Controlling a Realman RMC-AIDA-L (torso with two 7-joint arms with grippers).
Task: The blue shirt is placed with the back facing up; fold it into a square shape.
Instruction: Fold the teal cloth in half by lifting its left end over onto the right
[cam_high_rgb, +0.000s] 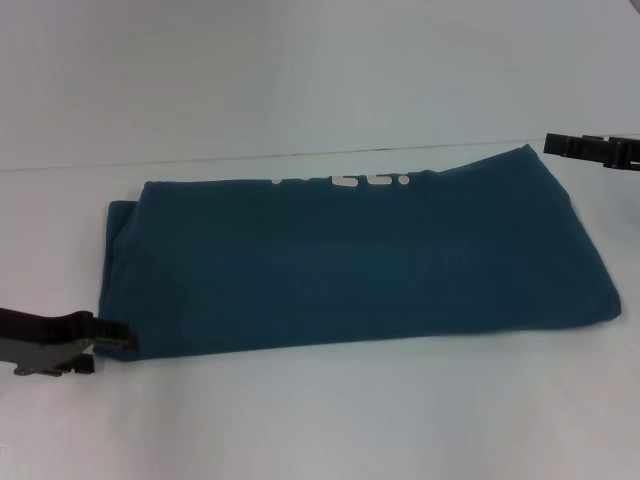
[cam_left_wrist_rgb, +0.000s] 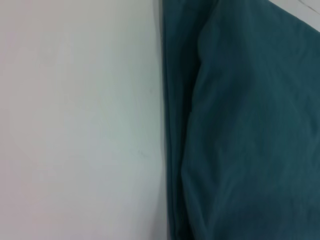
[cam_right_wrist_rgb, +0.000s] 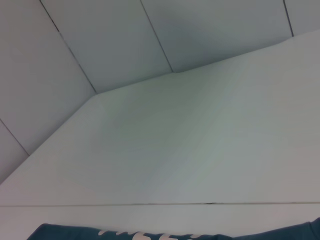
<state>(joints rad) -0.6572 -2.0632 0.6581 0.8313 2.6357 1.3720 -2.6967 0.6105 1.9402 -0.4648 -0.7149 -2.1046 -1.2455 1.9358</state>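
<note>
1. left gripper (cam_high_rgb: 118, 335) low at the head view's left edge, black, tip right at the near-left corner of the blue shirt (cam_high_rgb: 360, 260); contact with the cloth can't be confirmed; fingers: can't tell spread or pressed, only a dark toothed tip shows.
2. white table (cam_high_rgb: 300, 420) bare to the left of the shirt and along the near side; wide open strip in front.
3. blue shirt lies folded into a long flat band across the table's middle, wider than deep; left end shows stacked layers with a slightly rounded corner; near edge straight, running a bit upward to the right; far edge carries a partial row of white lettering (cam_high_rgb: 345, 182), cut off by the fold.
4. left wrist view: shirt's (cam_left_wrist_rgb: 250, 130) folded edge runs straight, layered hem beside bare table (cam_left_wrist_rgb: 75, 120); no fingers visible there.
5. right wrist view: mostly table (cam_right_wrist_rgb: 200, 150) and panelled wall (cam_right_wrist_rgb: 100, 40); strip of shirt (cam_right_wrist_rgb: 60, 232) with lettering at the picture's edge.
6. far side: seam line on the table behind the shirt, white surface and panelled wall beyond.
7. right gripper (cam_high_rgb: 600, 150) at the right edge, just beside the shirt's far-right corner, apart from it; finger state: can't tell.
</note>
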